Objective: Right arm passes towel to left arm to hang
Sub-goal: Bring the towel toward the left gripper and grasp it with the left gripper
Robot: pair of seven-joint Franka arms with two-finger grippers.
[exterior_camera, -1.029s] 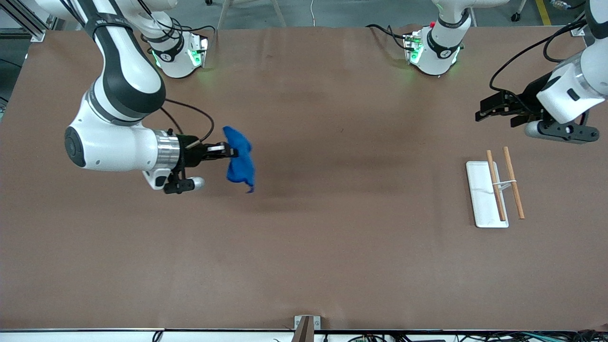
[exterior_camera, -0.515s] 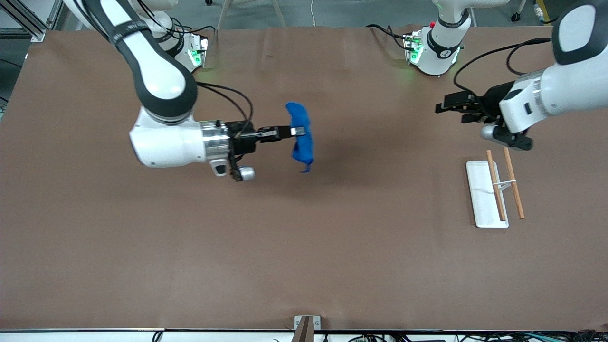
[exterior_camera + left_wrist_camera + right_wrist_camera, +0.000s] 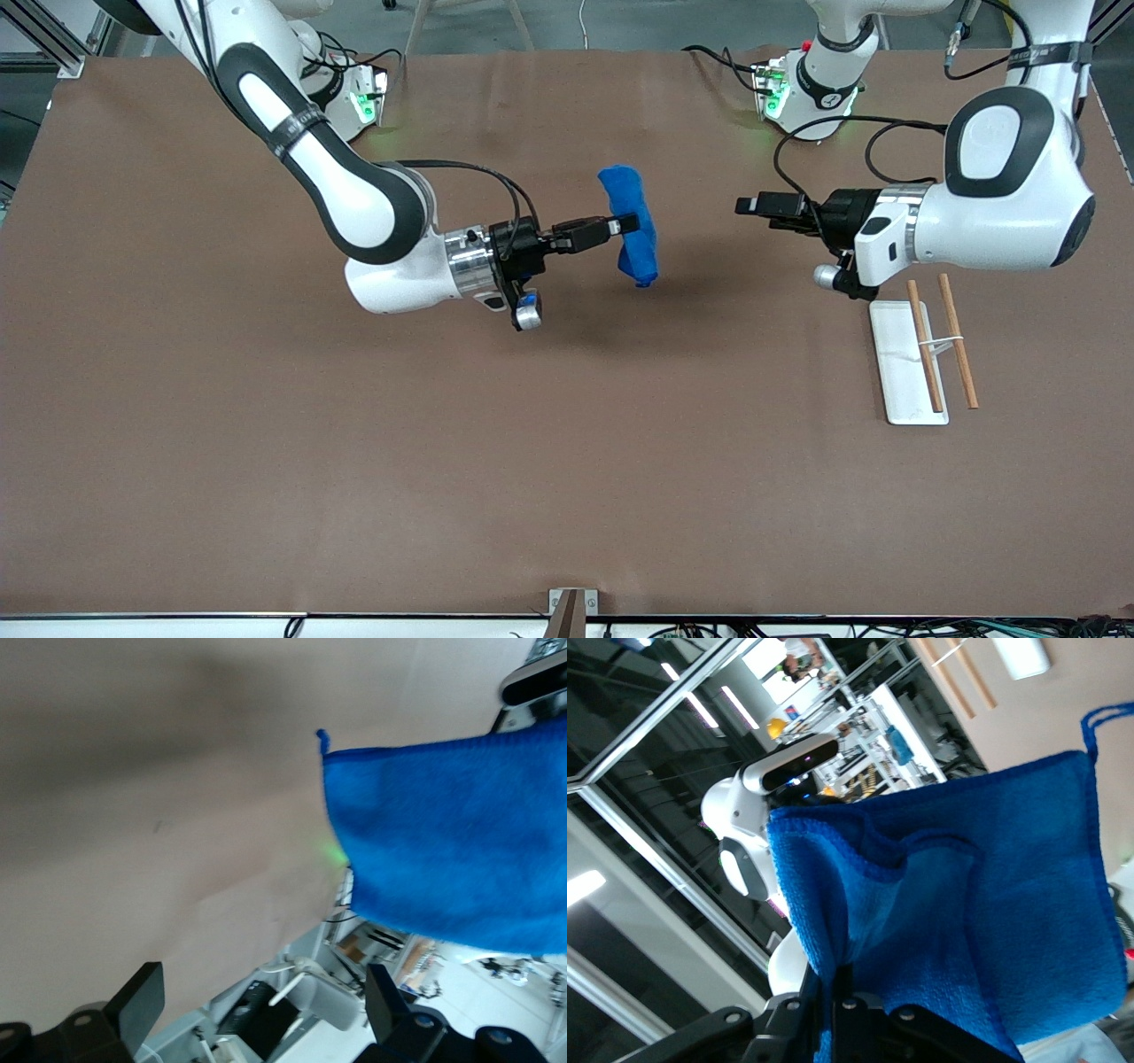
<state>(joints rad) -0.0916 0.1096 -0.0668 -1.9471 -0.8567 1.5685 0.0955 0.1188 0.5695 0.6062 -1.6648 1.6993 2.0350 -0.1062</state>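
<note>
My right gripper (image 3: 627, 222) is shut on the bright blue towel (image 3: 631, 225) and holds it hanging in the air over the middle of the table. In the right wrist view the towel (image 3: 974, 930) covers the middle and right of the frame, pinched between the fingers (image 3: 837, 1014). My left gripper (image 3: 749, 206) is open and empty, in the air, pointing at the towel with a gap between them. In the left wrist view the towel (image 3: 452, 833) hangs ahead of the open fingers (image 3: 142, 1001). The rack with a white base (image 3: 897, 372) and two wooden rods (image 3: 959, 353) stands toward the left arm's end.
The brown table (image 3: 567, 461) carries only the rack. Both arm bases (image 3: 811, 97) stand along the edge farthest from the front camera.
My right gripper has carried the towel toward the left arm's end of the table. My left gripper has swung toward the towel, closing the gap between the two.
</note>
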